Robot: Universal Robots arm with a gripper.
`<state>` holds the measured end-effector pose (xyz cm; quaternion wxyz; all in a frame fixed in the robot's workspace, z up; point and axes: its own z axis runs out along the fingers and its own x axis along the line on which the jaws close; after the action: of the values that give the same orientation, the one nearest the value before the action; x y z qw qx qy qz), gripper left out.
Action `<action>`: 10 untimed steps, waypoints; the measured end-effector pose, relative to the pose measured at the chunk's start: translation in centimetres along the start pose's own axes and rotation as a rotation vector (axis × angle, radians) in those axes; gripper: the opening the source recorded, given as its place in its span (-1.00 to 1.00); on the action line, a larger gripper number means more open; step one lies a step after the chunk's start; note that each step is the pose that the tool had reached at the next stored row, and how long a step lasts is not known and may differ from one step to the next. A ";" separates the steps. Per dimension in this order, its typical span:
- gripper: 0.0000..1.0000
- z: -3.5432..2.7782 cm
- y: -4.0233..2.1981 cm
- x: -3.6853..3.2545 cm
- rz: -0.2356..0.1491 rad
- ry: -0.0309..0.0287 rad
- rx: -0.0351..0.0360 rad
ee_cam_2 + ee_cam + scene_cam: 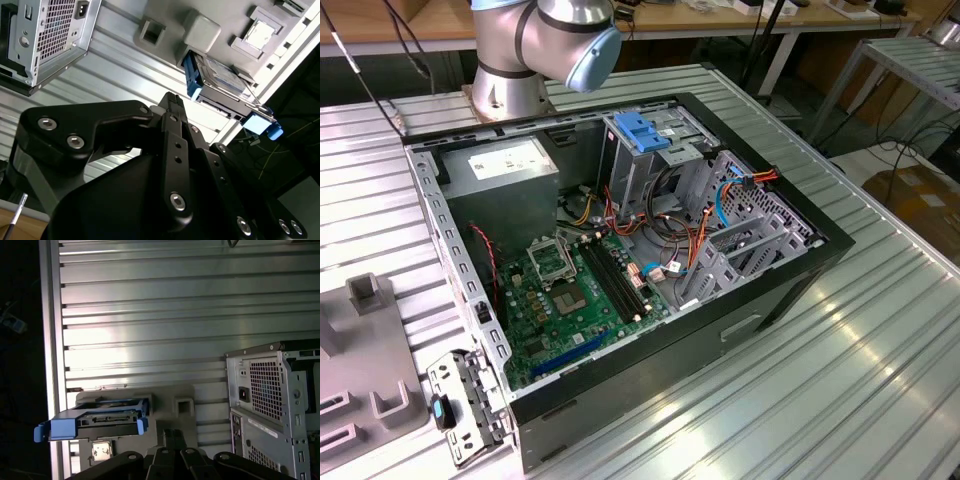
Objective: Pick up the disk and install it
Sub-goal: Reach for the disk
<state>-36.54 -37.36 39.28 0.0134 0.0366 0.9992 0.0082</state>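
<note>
- One slatted metal table (880, 380) carries everything. Its ridges would give a dropped part an uneven landing, I judge.
- Open on that table lies a computer case (650, 395). It holds a power-supply box (510, 170), a green motherboard (570, 300), a drive cage (650, 150) with a light-blue top, and loose cables (665, 255). The cables run just beside the cage, so they could snag or get pinched when something is slid in.
- Near the case, a grey holder (170, 396) rests on the table. It carries the disk in one recess and a small square part (100, 452) in a pocket beside it.
- With blue rails on its sides, the disk (97, 421) sits in the holder, connector end toward the first wrist camera. I cannot tell whether it lies flat or tilted. Gripped off-centre, it could bind in the recess, and the plastic rails may flex or slip.
- Smallest, the gripper (173, 433) hangs above the table, well apart from the disk, clenched on nothing. Brought down closed like this, it would knock the disk rather than grasp it.
</note>
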 end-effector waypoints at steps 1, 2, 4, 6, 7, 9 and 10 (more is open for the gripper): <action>-0.79 -0.01 -0.01 0.16 0.000 0.0001 0.0000; -0.79 0.00 -0.02 0.26 0.000 0.0000 -0.0001; -0.79 -0.01 -0.03 0.45 0.000 0.0002 0.0000; -0.79 -0.02 -0.06 0.86 0.000 0.0003 0.0000; -0.79 -0.03 -0.07 0.98 0.000 0.0002 0.0000; -0.79 -0.03 -0.09 1.26 0.000 0.0002 0.0000; -0.79 -0.04 -0.10 1.38 0.000 0.0002 0.0000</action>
<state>-37.92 -37.36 39.28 0.0133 0.0366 0.9992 0.0082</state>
